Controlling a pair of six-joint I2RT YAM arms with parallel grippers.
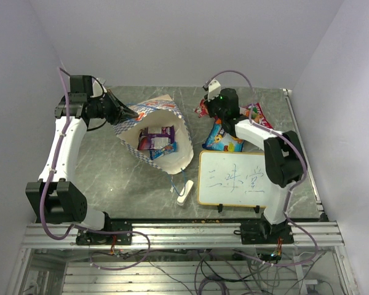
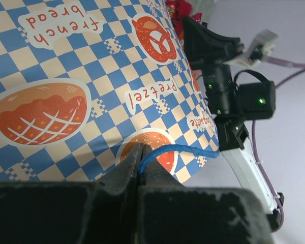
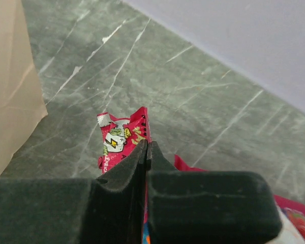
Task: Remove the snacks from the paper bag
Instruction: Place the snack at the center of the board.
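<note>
Top external view shows the paper bag (image 1: 178, 142) lying on its side in the middle of the table (image 1: 111, 178). Its mouth is wide open, with a purple snack (image 1: 158, 131) and a blue snack (image 1: 163, 148) inside. The left gripper (image 2: 141, 158) is pinched tight on the bag's thin blue cord (image 2: 178, 150). The right gripper (image 3: 147, 148) is squeezed shut on a shiny pink-red snack (image 3: 119, 140), over the table and away from the bag. I think it is setting this one down. Next it must let go, then reach into the bag. The packets look crinkly and slippery. The bag is stiff paper, and the table looks like hard grey stone.
</note>
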